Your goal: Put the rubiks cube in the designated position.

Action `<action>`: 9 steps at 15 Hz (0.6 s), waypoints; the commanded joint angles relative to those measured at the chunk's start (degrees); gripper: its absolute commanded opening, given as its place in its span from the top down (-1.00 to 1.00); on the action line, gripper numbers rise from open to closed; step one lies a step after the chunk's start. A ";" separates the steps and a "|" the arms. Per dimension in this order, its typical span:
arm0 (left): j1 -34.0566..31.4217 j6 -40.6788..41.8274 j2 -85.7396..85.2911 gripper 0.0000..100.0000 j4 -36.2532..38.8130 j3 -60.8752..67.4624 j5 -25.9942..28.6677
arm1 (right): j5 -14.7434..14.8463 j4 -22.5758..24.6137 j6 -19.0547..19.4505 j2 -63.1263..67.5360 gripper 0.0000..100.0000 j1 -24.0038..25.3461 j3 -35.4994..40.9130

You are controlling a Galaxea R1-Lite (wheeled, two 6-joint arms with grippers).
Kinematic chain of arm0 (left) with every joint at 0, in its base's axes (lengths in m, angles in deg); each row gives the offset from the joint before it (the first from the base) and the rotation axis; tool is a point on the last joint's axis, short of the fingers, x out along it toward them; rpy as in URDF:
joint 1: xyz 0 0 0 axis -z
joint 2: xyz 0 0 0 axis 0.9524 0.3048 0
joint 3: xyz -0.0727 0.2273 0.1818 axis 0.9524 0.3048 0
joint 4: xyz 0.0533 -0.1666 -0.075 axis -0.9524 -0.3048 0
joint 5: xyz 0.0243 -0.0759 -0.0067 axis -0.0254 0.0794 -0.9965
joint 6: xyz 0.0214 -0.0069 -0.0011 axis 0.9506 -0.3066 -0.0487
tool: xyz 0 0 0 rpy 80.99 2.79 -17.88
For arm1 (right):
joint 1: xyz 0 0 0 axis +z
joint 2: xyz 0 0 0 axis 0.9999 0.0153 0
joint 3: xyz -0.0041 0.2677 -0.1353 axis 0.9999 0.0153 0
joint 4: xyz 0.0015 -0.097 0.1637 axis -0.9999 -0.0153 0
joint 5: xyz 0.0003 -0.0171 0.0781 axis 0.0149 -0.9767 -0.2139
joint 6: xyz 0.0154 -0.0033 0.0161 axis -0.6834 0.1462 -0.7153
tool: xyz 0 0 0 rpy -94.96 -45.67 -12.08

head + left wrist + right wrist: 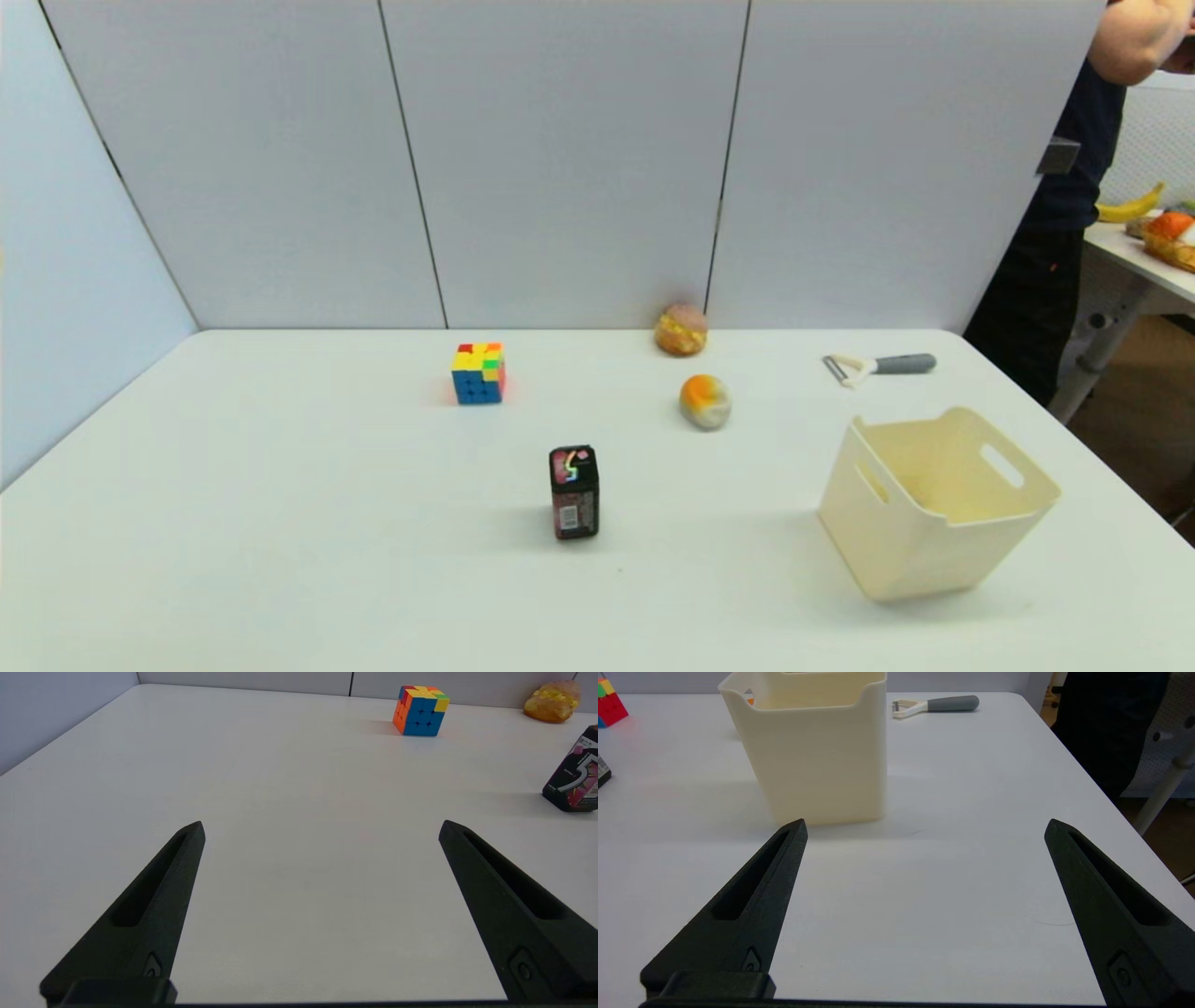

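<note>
Rubiks cube (pixel 478 372) sat alone on the white table (pixel 280 523), toward the far edge and a little left of the middle, with a mostly blue face turned to the robot and a top of yellow, red, orange and green squares. Nothing touched it. Nearer the robot and slightly to the right stood a small black printed box (pixel 574 491), upright and well apart from the cube. To the right of the cube, close to the back partition, lay a brownish bun-like item (pixel 681 329), and just in front of that an orange and grey rounded object (pixel 705 401). Farther right lay a peeler (pixel 878 365) with a grey handle and a pale head, flat on the table. A cream plastic bin (pixel 934 504) with cut-out handles stood on the right side of the table, open at the top, and nothing could be made out in the part of its inside that showed. The left gripper (pixel 320 828) hovered low over bare table at the near left, its jaws spread wide with nothing between them, and the cube lay far ahead of it. The right gripper (pixel 924 826) hung likewise over bare table at the near right, jaws wide apart and holding nothing, just short of the bin's near wall. Neither arm showed in the head view. A person in dark clothes (pixel 1074 187) stood beyond the table's far right corner.
</note>
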 commanded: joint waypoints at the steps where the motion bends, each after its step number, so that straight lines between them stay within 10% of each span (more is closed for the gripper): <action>1: 0.00 0.01 0.00 -1.00 0.01 0.00 0.00 | 0.01 0.00 0.00 0.07 -1.00 0.00 0.02; 9: 0.00 0.01 -0.09 -1.00 0.01 0.00 0.00 | 0.01 0.00 0.00 0.07 -1.00 0.00 0.02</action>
